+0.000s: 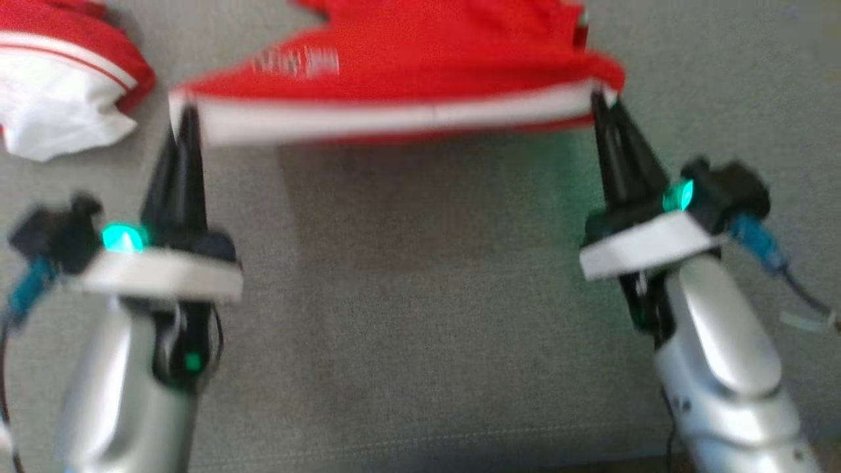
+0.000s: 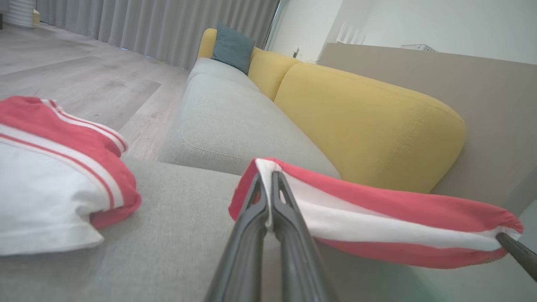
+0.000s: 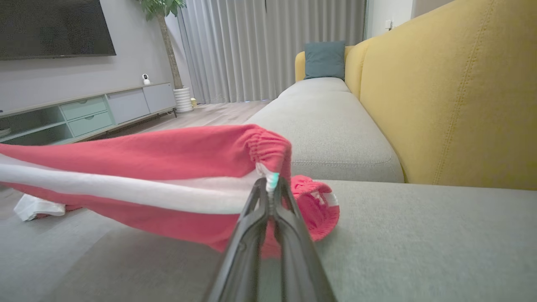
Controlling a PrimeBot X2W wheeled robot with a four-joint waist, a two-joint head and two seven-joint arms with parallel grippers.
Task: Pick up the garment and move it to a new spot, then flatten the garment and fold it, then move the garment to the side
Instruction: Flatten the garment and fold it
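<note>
While taut, red garment (image 1: 407,52) w/ wht stripe

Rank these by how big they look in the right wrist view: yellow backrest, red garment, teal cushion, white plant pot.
Too alike to rank: yellow backrest, red garment
Then teal cushion
Smallest: white plant pot

Bare grey cushion (image 1: 420,328) in front, garment (image 1: 394,85) spanning middle, cloth pile (image 1: 59,92) far left, yellow backrest (image 2: 369,126) beyond

Grey sofa seat (image 1: 420,315): crumpled red-white cloth (image 1: 59,85) at 10 o'clock; red garment (image 1: 407,59) partly resting at 12 o'clock.
</note>
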